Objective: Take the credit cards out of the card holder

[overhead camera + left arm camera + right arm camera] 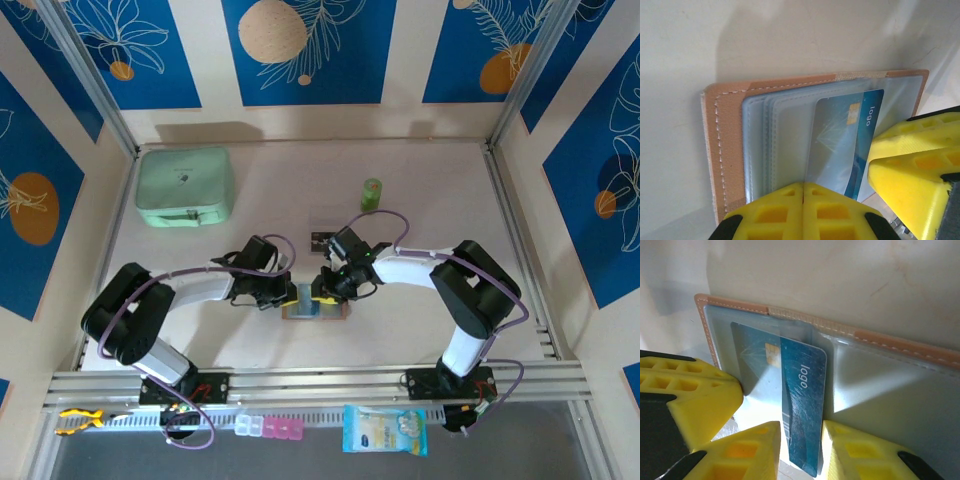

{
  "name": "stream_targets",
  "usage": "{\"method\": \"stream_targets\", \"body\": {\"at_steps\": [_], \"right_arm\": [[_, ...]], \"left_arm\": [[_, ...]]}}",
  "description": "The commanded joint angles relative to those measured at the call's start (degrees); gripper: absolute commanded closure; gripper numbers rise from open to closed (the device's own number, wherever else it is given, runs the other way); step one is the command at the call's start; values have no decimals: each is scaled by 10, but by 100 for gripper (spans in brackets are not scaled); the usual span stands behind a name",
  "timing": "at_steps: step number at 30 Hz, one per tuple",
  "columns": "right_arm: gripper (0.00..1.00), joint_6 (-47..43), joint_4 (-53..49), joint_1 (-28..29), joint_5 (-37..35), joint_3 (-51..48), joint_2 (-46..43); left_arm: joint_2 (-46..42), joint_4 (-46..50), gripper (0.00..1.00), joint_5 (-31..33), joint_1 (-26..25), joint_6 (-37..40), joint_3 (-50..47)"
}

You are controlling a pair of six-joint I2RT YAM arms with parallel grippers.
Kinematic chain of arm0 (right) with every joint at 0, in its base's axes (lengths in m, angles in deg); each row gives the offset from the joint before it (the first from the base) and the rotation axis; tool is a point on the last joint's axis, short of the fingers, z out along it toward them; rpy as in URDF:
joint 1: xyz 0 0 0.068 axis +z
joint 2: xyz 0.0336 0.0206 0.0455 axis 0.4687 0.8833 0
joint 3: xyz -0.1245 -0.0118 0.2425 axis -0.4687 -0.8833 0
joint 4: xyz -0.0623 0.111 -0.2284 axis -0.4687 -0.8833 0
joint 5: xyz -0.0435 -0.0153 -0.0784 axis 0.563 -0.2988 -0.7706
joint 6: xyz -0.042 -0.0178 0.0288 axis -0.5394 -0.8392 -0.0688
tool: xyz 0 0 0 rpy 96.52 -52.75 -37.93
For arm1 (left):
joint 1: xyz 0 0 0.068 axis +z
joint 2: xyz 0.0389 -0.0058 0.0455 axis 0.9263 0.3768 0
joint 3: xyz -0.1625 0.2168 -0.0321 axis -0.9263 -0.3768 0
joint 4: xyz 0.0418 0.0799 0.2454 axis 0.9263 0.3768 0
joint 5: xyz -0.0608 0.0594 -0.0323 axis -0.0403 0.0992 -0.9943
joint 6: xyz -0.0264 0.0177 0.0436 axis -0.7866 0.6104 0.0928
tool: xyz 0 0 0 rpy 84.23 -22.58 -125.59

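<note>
Closing on blue card (800,385) with narrow-set jaws, right gripper (801,432); left gripper (803,210) closed, atop card holder (722,145).

Your left arm (190,290) rises from its base at the near left. Its elbow is swung out to the left and its forearm runs right toward the centre. Your right arm (420,268) mirrors it, with the elbow out to the right and the forearm pointing left. The two wrists meet almost nose to nose in the middle, both tipped downward. Your left claw (803,192) is closed, its yellow fingers (775,210) pressed flat together with no gap. Your right claw (801,440) stands partly apart over a blue credit card (802,385), not yet clasping it. The two claws sit just beside each other.
</note>
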Motion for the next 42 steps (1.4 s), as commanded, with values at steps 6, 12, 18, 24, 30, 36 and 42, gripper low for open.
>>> {"method": "stream_targets", "body": {"at_steps": [6,12,18,24,30,36,42], "right_arm": [[72,13,18,-4,27,-13,15],[77,29,60,-7,47,-31,-2],[82,46,105,-15,69,-52,-11],[85,50,128,-19,81,-65,-10],[89,52,138,-22,80,-73,-13],[91,38,108,-31,65,-80,-31],[92,3,34,-40,40,-67,-55]], "left_arm": [[13,32,100,12,-5,11,4],[12,33,100,13,-4,10,3],[12,32,100,12,-4,10,3],[12,32,100,12,-5,10,1],[11,33,100,13,-5,9,1],[10,33,100,13,-4,10,1],[10,34,100,13,-4,10,1]]}}
